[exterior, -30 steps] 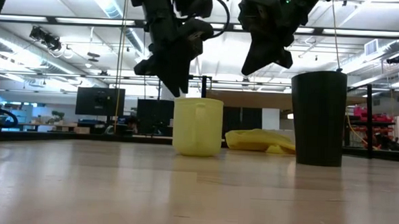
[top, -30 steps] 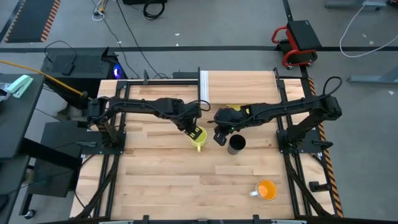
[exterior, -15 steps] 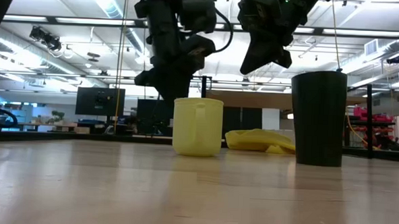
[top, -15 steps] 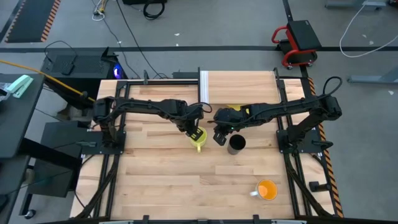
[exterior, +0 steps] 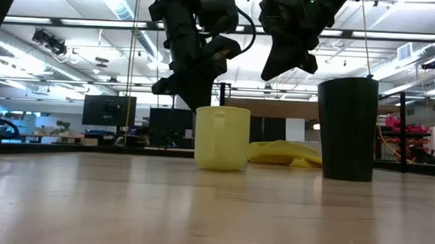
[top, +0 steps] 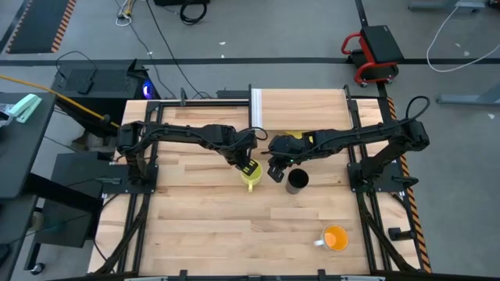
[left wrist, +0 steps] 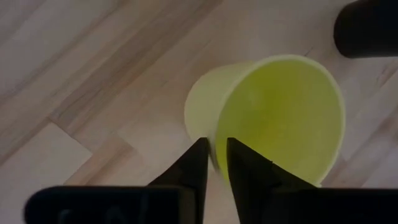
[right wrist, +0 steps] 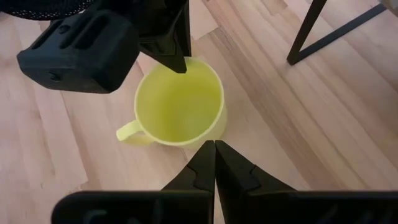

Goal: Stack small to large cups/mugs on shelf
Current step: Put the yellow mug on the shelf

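Note:
The small yellow mug [top: 250,175] [exterior: 222,138] stands upright on its base on the tabletop, handle [right wrist: 127,132] toward the near edge. My left gripper [top: 247,165] [left wrist: 217,155] is closing on its far rim. My right gripper [top: 275,173] [right wrist: 215,163] hovers shut above the table between the yellow mug and the black cup [top: 297,182] [exterior: 347,128], which stands upright to the right. The orange mug [top: 335,238] sits near the table's near right corner. The shelf [top: 305,105] [exterior: 291,109] runs along the far side. My left gripper is closing on the yellow mug's rim [left wrist: 214,134] on its far side, one finger [left wrist: 245,171] inside the mug and one finger [left wrist: 186,171] outside. The fingers come from above, slanting down from the far left. The mug stays upright with its base on the table.
A flat yellow lump [top: 293,137] [exterior: 284,153] lies behind the mugs, in front of the shelf. The shelf's thin black posts [exterior: 404,130] [right wrist: 336,28] stand on the far side. Bare planks [top: 203,226] stretch over the near left of the table.
My left gripper has come down and toward the table's right onto the yellow mug's rim. The mug has slid a little toward the table's right, still upright on its base.

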Action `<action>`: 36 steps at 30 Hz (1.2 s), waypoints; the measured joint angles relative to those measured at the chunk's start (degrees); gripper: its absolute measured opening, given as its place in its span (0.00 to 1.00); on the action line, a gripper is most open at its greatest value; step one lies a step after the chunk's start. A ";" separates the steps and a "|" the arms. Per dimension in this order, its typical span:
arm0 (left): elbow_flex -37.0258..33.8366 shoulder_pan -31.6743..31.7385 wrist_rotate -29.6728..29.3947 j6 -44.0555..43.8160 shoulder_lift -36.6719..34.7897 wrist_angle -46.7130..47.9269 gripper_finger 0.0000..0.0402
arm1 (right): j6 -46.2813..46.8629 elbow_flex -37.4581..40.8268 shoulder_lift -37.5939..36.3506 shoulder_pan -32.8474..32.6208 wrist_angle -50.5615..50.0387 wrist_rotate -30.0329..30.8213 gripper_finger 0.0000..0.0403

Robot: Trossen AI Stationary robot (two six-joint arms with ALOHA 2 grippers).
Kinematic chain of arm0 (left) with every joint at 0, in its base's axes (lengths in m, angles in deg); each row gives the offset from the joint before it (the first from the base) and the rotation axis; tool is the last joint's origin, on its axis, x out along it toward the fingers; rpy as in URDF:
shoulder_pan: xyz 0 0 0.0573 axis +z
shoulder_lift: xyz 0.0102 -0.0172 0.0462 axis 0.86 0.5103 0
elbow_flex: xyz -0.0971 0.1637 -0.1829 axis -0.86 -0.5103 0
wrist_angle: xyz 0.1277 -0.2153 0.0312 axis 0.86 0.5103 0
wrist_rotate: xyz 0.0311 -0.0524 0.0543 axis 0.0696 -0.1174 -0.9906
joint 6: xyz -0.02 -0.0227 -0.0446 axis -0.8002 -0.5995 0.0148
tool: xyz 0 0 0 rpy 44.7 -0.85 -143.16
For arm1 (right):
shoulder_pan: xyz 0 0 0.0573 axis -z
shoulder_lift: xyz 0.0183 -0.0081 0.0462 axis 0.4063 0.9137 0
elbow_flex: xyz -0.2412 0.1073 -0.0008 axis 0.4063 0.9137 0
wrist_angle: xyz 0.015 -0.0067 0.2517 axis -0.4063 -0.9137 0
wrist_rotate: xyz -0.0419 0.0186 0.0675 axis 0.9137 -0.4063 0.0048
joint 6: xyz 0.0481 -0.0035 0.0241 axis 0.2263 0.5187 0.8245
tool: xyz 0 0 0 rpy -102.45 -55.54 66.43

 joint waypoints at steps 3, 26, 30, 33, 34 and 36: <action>0.00 -0.12 -0.02 -0.04 0.00 -0.02 0.09 | 0.00 0.00 0.00 0.00 0.04 0.00 0.04; 20.80 -0.17 -7.88 5.11 0.01 15.50 0.02 | 3.11 0.02 -8.83 -2.28 -7.11 3.42 0.01; 25.80 2.04 -9.91 6.38 0.00 17.96 0.02 | 4.13 0.02 -13.38 -3.38 -8.85 7.21 0.01; 28.05 4.17 -10.07 7.23 0.00 18.03 0.02 | 4.72 0.00 -15.12 -3.35 -9.97 8.10 0.01; 28.56 4.90 -10.14 7.66 0.00 18.07 0.02 | 4.75 0.00 -15.25 -3.31 -10.61 8.30 0.01; 29.57 6.19 -10.21 7.89 0.00 18.25 0.02 | 4.74 0.00 -15.12 -2.88 -11.59 8.53 0.01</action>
